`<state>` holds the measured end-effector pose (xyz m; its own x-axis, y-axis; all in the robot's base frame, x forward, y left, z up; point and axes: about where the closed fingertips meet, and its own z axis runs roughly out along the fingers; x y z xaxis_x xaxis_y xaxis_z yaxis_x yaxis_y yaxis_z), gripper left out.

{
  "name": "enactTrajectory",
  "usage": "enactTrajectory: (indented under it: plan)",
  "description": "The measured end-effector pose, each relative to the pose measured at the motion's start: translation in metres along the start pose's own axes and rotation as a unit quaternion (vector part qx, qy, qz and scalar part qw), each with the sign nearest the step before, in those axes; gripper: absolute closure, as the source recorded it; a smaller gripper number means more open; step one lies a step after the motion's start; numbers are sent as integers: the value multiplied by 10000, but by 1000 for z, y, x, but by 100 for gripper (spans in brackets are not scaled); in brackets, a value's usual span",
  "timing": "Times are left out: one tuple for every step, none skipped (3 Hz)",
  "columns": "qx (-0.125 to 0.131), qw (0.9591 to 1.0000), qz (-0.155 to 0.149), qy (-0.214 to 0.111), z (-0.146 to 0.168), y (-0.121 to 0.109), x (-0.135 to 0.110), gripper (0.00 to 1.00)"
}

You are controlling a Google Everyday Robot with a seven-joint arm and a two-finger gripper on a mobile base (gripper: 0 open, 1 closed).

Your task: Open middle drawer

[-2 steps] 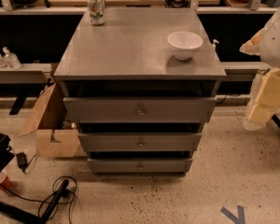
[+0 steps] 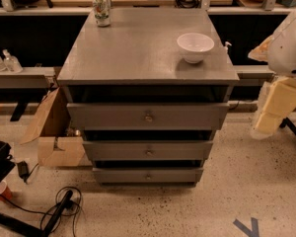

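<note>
One bowl (image 2: 195, 47), one can (image 2: 101, 10) atop cabinet (image 2: 138, 53), gripper (image 2: 277, 106) right of middle drawer (image 2: 148, 151)

A bowl (image 2: 195, 47) and a can (image 2: 101, 10) sit on the cabinet (image 2: 138, 48). A box (image 2: 53, 132) and cables (image 2: 64, 209) lie lower left. The gripper (image 2: 272, 111) is far right.

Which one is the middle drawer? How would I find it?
Find the grey cabinet with the white bowl on top; the gripper hangs off to its right. Of the three drawers in front, the middle drawer is second down, narrower-looking than the top drawer and wider than the bottom drawer.
</note>
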<state>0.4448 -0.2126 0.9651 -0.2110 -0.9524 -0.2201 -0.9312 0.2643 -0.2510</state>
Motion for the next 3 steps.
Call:
enactTrajectory:
  plan:
    - [-26,9999,-71,-75,47,7,1,0]
    - [139,9998,-159,-6,98,26,10,0]
    - [292,9989,-342,145,149,57,33,0]
